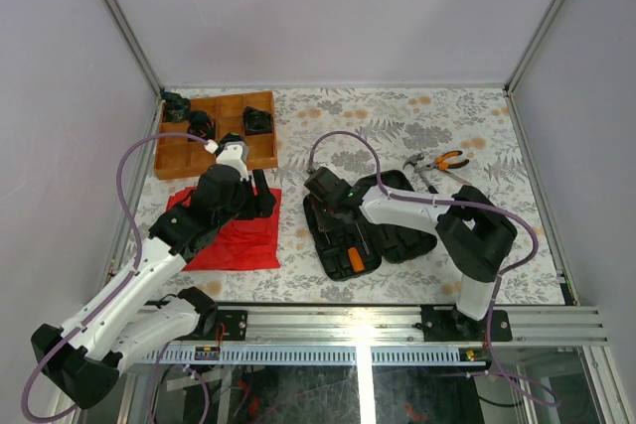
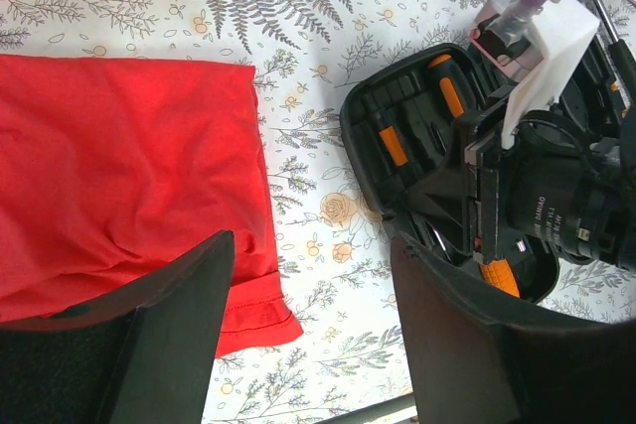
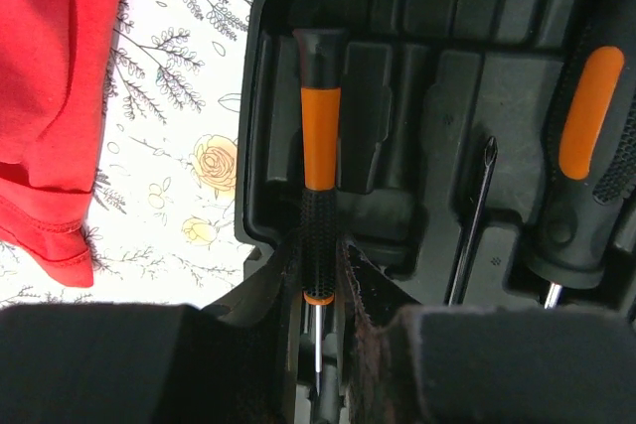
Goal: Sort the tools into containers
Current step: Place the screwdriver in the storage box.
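Misalignment threatened: the right pincer [image 3: 318, 337], clamped on the slim screwdriver [image 3: 320, 146], could drop it askew of its slot in the case [image 3: 417, 7]; the left pincer [image 2: 310, 245] gaped, empty.

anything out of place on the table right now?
Yes: the pliers and a metal tool beside them lie loose on the table at the far right, outside the open case. The red cloth is rumpled. Nothing looks spilled or broken.
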Robot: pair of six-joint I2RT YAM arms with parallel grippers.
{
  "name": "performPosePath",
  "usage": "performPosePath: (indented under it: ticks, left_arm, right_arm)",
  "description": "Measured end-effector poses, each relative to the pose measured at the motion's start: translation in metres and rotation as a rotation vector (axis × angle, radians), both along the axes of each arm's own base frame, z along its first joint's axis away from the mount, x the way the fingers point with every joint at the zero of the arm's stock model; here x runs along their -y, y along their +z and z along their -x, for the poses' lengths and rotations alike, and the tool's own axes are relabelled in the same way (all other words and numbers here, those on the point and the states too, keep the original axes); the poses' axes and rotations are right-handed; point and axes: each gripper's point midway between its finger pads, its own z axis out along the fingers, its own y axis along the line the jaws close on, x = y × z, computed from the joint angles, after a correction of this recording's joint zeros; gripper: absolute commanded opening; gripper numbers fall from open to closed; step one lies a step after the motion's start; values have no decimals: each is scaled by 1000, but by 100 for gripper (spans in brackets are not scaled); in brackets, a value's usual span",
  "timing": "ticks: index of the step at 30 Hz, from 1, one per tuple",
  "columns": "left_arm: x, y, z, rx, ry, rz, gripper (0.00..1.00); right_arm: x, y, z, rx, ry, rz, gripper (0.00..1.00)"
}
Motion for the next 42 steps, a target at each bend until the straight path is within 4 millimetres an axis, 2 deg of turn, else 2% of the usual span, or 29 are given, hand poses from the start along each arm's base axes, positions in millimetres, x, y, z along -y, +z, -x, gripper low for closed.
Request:
performPosePath:
  ticks: [6,20,33,37,42]
  left_arm:
    - [0,0,0,-1,-1,-2,64]
    - [2,-5,0,-14,-19,-16,64]
    - [2,-5,0,-14,-26,-19,64]
    - [2,-5,0,-14,-26,-20,64]
    - [2,-5,0,-14,-26,-20,64]
  right_arm:
    - [1,-11,-1,-33,-1,23,12]
    - [-1,-8,-13,-32,-20,-15,19]
    - [-16,-1,-15,-55,-7,-105,39]
    - [-17,-1,-16,-56,-11,-116,40]
    - [-15,1,-17,-45,-16,-114,34]
